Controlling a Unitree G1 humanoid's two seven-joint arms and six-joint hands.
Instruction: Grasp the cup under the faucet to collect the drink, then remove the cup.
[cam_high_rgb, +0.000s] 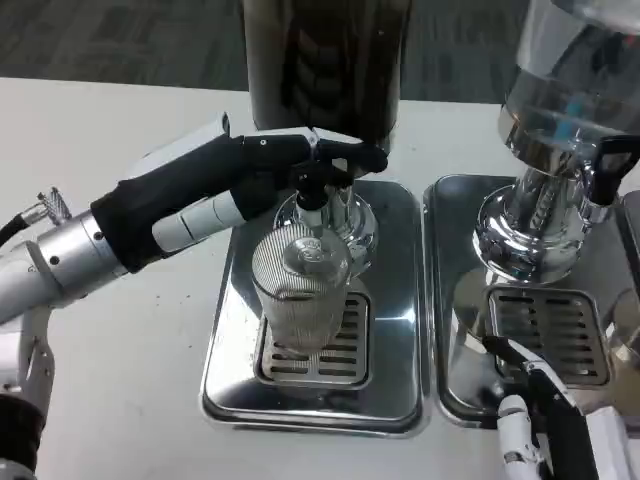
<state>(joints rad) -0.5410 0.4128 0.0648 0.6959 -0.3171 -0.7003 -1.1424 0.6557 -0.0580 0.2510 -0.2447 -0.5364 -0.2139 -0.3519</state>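
Note:
A clear ribbed cup (300, 300) stands upright on the drain grate (335, 360) of the left steel drip tray (395, 300), straight below the faucet spout (312, 215); I cannot tell whether it holds any drink. My left hand (255, 180) reaches in from the left. Its dark fingers (345, 155) lie over the black faucet handle (310, 182) and its thumb comes in beneath, so it holds the handle. My right hand (545, 415) sits low at the bottom right, over the right tray's front edge, away from the cup and holding nothing.
The dark drink dispenser (325, 60) rises behind the faucet. A second dispenser (560, 110) with a chrome base and black tap stands on the right drip tray (450, 300). White table (130, 370) lies to the left of the trays.

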